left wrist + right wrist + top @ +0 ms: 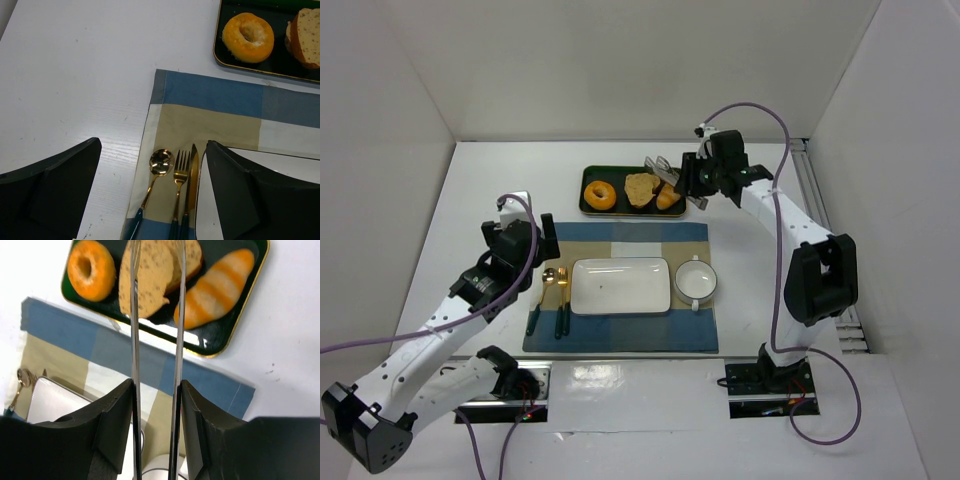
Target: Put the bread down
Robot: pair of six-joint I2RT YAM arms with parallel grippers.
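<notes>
The bread (147,287), a golden-brown teardrop slice with a speckled face, lies in the dark tray (220,342) between the ring donut (91,269) and a paler slice (192,257). It also shows in the top view (641,188). My right gripper (156,390) is shut on metal tongs (134,325). The two tong blades stand apart and reach over the bread. I cannot tell whether they touch it. In the top view the right gripper (692,183) hovers at the tray's right end. My left gripper (152,165) is open and empty above the cutlery.
An orange croissant roll (217,287) lies at the tray's right. A white rectangular plate (620,285), a white bowl (697,280) and a gold spoon, fork and knife (181,172) sit on the blue and tan placemat (620,240). White walls enclose the table.
</notes>
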